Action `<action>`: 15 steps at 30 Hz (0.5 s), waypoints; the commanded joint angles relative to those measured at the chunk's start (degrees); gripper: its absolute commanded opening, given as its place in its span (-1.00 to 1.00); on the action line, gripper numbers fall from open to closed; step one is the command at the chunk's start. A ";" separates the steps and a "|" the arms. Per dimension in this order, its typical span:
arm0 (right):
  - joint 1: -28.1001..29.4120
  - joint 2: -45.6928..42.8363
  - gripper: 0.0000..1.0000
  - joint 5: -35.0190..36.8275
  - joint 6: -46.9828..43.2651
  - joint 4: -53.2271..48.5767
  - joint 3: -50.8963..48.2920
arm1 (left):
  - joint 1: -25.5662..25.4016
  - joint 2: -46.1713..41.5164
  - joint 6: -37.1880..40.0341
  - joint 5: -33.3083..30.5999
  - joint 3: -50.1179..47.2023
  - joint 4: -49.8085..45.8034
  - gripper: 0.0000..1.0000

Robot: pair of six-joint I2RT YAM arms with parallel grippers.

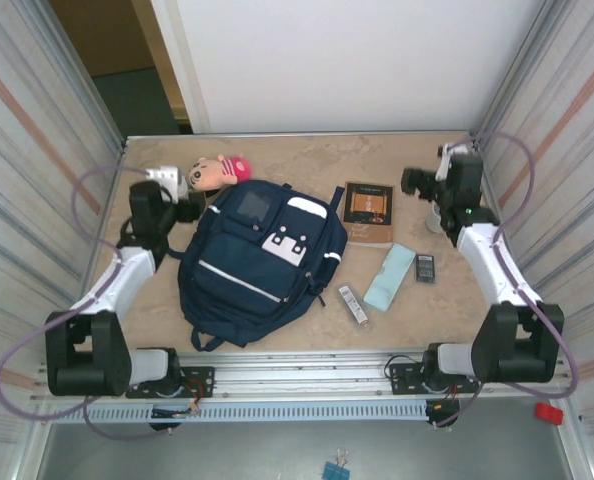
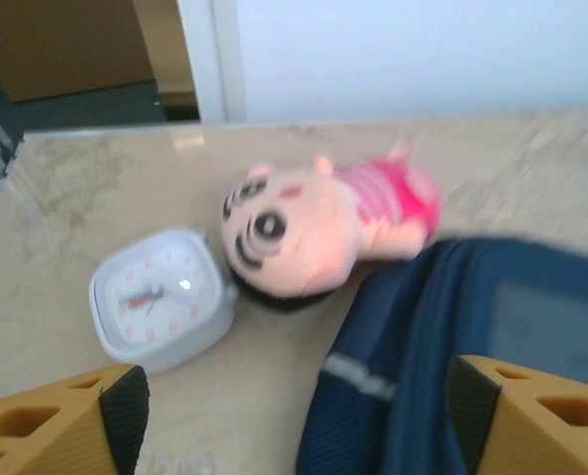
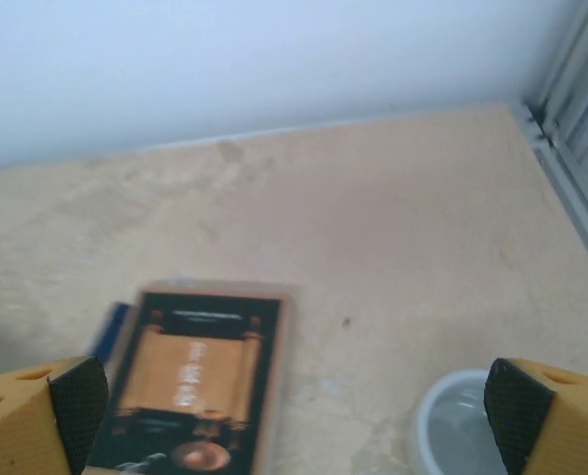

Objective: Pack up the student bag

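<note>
The student bag (image 1: 249, 262), navy blue with white patches and a thin white stripe, lies flat on the table left of centre. My left gripper (image 1: 193, 208) hovers at the bag's upper left corner. In the left wrist view my left gripper (image 2: 299, 416) is open, with bare table and the edge of the bag (image 2: 492, 346) between its fingers. My right gripper (image 1: 413, 181) is at the back right, open, above the table beside a dark book (image 1: 368, 213). The right wrist view has my right gripper (image 3: 294, 406) holding nothing, with the book (image 3: 195, 381) below it.
A pink plush doll (image 1: 220, 171) (image 2: 314, 223) and a white clock (image 1: 167, 178) (image 2: 160, 302) lie behind the bag's top left. A teal pouch (image 1: 390, 277), a small dark device (image 1: 425, 267) and a silvery item (image 1: 353, 305) lie right of the bag. A pale cup (image 3: 462, 426) stands near the right gripper.
</note>
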 commanded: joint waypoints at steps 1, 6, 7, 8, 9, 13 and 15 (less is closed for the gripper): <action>4.72 -2.54 0.97 -1.62 9.05 -30.54 4.47 | -1.47 -1.10 -6.40 5.90 7.24 -25.27 0.54; 17.62 -6.34 0.97 -10.40 28.73 -33.62 -4.31 | -3.41 2.45 -13.39 11.28 7.64 -32.94 0.51; 21.49 -7.22 0.97 -9.95 32.61 -31.91 -6.85 | -3.40 3.21 -14.50 12.16 6.76 -32.97 0.49; 25.95 -8.00 1.00 -9.48 36.91 -29.66 -9.74 | -3.49 4.20 -16.10 12.53 5.41 -32.34 0.47; 30.00 -8.43 0.96 -9.04 40.95 -27.27 -11.98 | -3.41 5.33 -17.33 13.16 4.50 -32.16 0.46; 41.08 -8.45 0.80 -8.79 51.63 -15.25 -18.52 | -3.40 7.90 -19.96 14.68 1.29 -31.23 0.31; 44.65 -6.56 0.74 -8.34 54.50 -10.40 -20.30 | -3.40 8.30 -20.83 15.21 -0.93 -29.65 0.27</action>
